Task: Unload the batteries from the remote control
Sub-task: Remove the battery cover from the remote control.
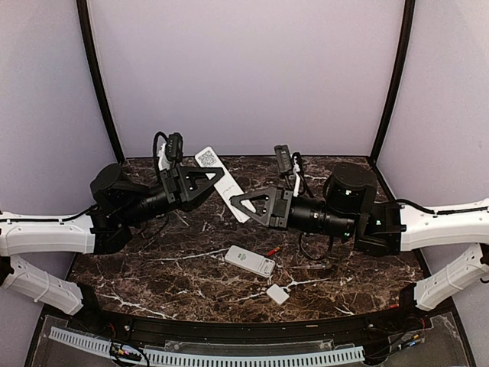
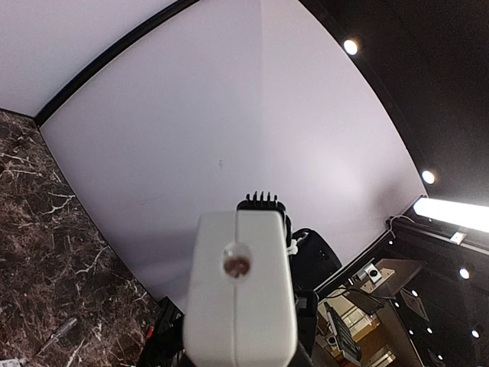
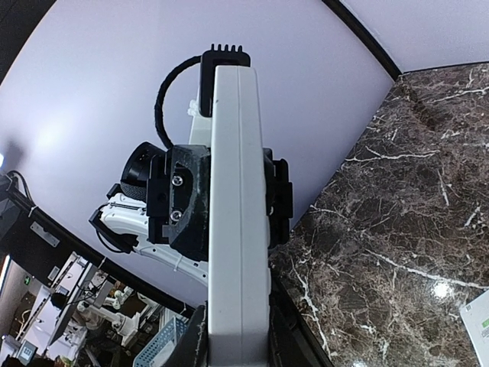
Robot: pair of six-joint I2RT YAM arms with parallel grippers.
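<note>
Small item: a flat white rectangle, lying loose near the worktop's (image 1: 153, 260) front edge.
Low remote (image 1: 250, 261): a smooth white slab at mid-worktop, with one slim red thing, just beside it.
Raised remote (image 1: 210, 162): a white plastic bar; your left hand (image 1: 220, 179) and right hand (image 1: 235, 200) both pinch it.
Left to do: you can't tell whether any cells remain inside.
</note>
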